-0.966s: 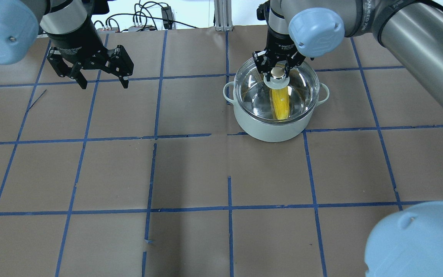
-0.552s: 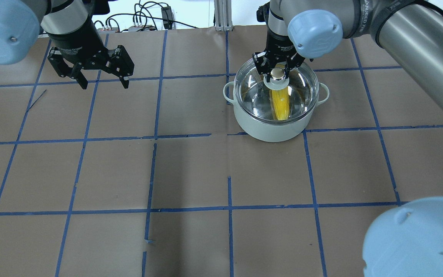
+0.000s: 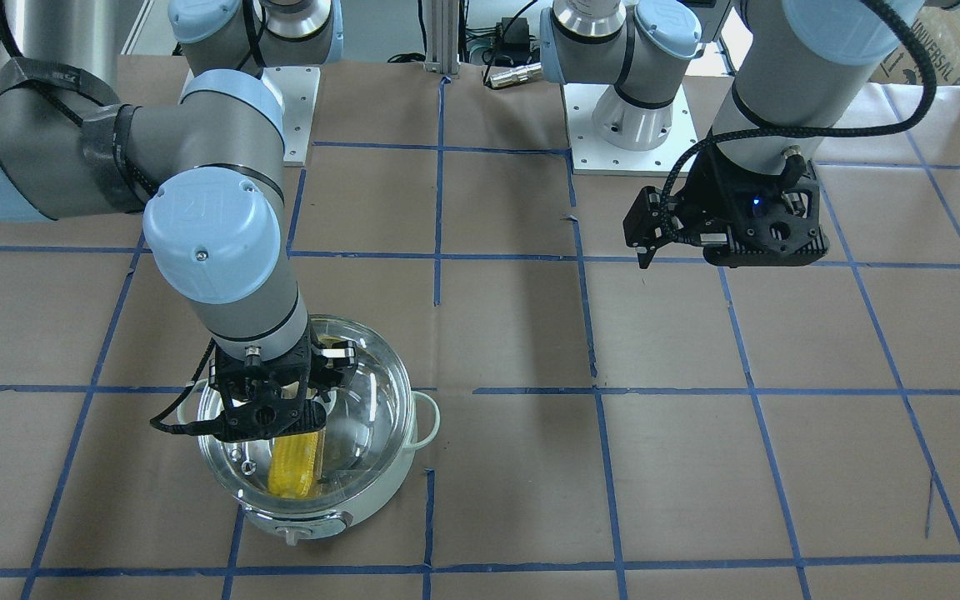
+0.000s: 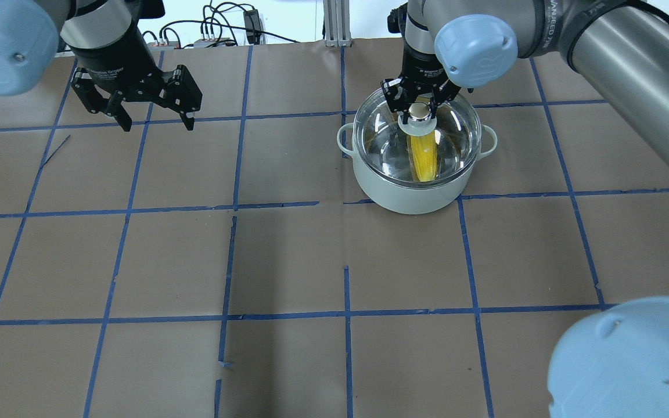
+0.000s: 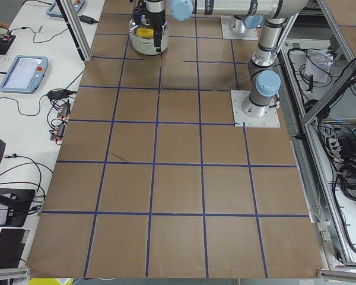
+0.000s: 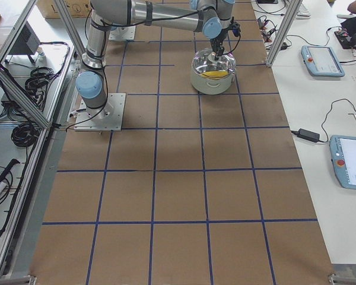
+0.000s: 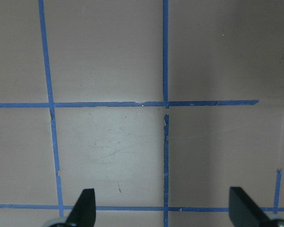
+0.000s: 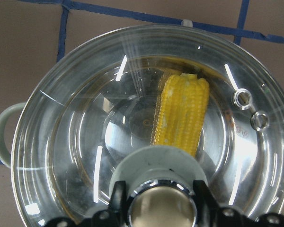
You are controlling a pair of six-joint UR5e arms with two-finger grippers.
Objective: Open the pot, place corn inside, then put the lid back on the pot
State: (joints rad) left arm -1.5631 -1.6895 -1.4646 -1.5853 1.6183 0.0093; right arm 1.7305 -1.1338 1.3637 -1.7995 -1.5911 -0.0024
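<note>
The pale mint-white pot [image 4: 404, 197] stands on the brown table at the right of the overhead view. The clear glass lid [image 4: 456, 133] sits on it. The yellow corn [image 4: 423, 157] lies inside and shows through the glass, also in the right wrist view [image 8: 182, 113]. My right gripper [image 4: 420, 109] is shut on the lid's knob [image 8: 161, 210], with a finger pressed against each side of it. My left gripper [image 4: 157, 125] is open and empty above bare table at the far left. Its fingertips [image 7: 85, 203] are wide apart.
The table is brown paper with a blue tape grid. Cables [image 4: 224, 29] and an aluminium post [image 4: 334, 23] lie at the far edge. The left arm's base plate [image 3: 630, 125] sits near the robot. Tablets [image 6: 323, 59] lie on the side benches.
My left gripper has barely moved and stays open. My right gripper, the lid and the pot have not visibly moved.
</note>
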